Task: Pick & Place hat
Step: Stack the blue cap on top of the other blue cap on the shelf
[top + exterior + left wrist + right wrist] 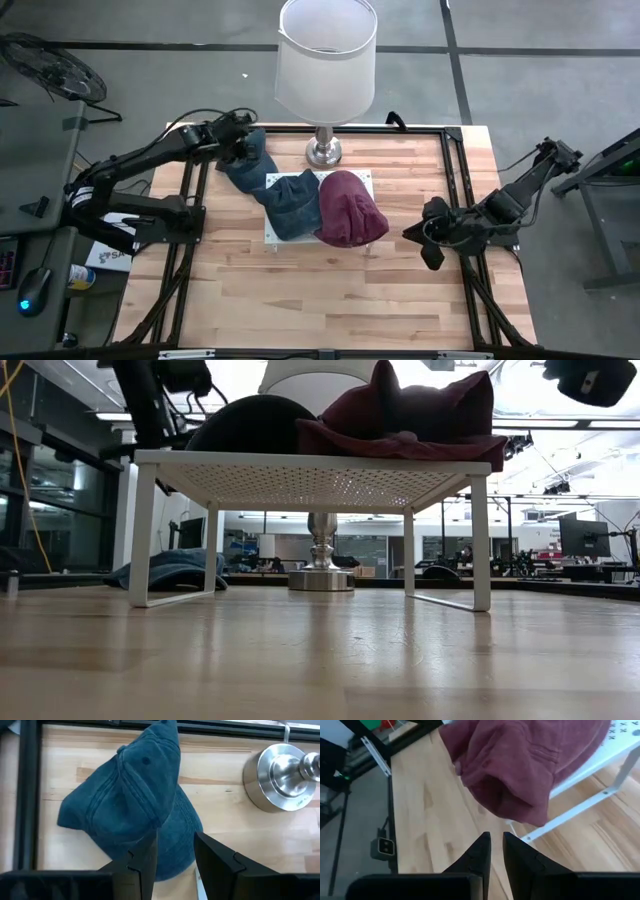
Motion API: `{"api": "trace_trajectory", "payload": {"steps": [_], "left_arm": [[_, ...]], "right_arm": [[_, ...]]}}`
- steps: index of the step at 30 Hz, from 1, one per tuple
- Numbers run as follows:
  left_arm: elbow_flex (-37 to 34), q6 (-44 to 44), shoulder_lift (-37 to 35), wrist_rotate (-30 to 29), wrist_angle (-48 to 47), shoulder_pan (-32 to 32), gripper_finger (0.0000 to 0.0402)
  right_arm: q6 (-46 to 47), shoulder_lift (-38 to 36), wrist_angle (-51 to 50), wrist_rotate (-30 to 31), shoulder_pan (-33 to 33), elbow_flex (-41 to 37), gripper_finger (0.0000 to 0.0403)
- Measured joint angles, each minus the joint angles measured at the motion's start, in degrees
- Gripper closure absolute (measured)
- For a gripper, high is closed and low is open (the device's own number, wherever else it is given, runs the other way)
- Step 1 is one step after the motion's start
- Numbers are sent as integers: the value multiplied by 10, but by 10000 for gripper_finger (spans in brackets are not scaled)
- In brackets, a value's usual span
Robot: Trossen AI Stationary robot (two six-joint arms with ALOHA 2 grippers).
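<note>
White perforated rack (pixel 362 178) stands mid-surface on the wooden surface (pixel 330 290); taken as the landmark.

Maroon hat (pixel 349 208) lies on the rack's top, toward the right arm's side, its edge drooping over the rack's rim. In the low view it sits crumpled on the rack top (pixel 410 420); in the right wrist view its folded brim hangs past the white frame (pixel 520 775).

Blue denim cap (pixel 278 195) lies on the rack's left half and a second one toward the left arm, down on the surface. The left wrist view shows the second slumped on the wood (pixel 130 805); in the low view it rests on the surface behind the rack's left leg (pixel 172 570).

Lamp, white shade (pixel 326 58) and metal base (pixel 323 152), stands just behind the rack.

Left claw (pixel 240 150) sits above the second blue cap, off the rack's back-left corner; fingers (pixel 145 860) spread, nothing between them, the cap just ahead.

Right claw (pixel 432 240) hangs off the rack's right side, apart from the maroon hat; fingers (pixel 480 852) nearly pressed together with a thin gap, pinching nothing.
</note>
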Motion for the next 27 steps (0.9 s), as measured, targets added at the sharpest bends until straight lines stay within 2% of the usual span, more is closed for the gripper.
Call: {"api": "trace_trajectory", "payload": {"steps": [2,8,11,15,21,27], "left_arm": [[-7,15,9,26,13,24,273],[-16,64,55,47,33,85,273],[-17,107,75,90,75,112,265],[-17,131,103,131,112,138,227],[-16,130,147,146,111,176,155],[-16,128,186,186,127,197,133]], "right_arm": [[-1,0,8,1,0,-4,359],[0,1,13,7,-10,-4,359],[12,1,13,7,-17,-4,359],[14,1,13,19,-25,-4,359],[18,1,13,32,-40,-4,359],[18,1,13,32,-53,-4,359]]}}
